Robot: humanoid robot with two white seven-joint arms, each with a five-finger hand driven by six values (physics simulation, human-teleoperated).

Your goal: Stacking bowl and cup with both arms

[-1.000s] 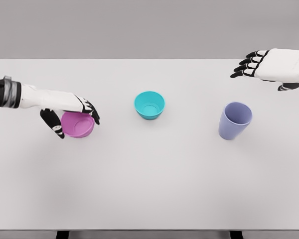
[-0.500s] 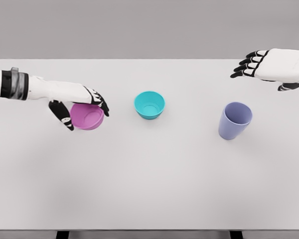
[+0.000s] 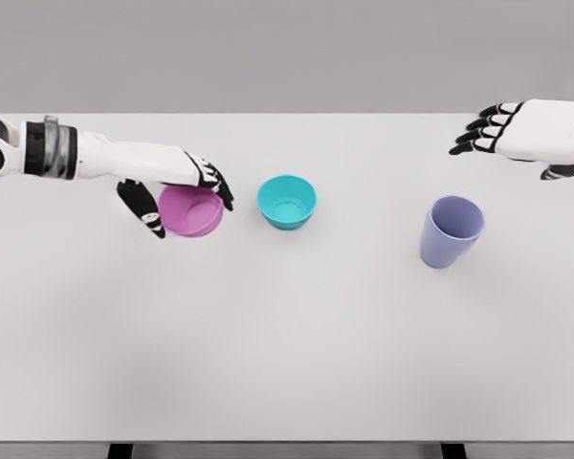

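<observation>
My left hand is shut on a pink bowl, holding it by the rim just above the table, a short way left of the teal bowl. The teal bowl sits upright at the table's middle. A lavender cup stands upright to the right of it. My right hand hovers open above the far right of the table, behind and to the right of the cup, holding nothing.
The white table spans the whole view, with its front edge near the bottom of the picture and its far edge behind the hands.
My left hand has carried the pink bowl rightward and slightly up toward the teal bowl. The right hand has shifted a little to the right. Teal bowl and cup have not moved.
</observation>
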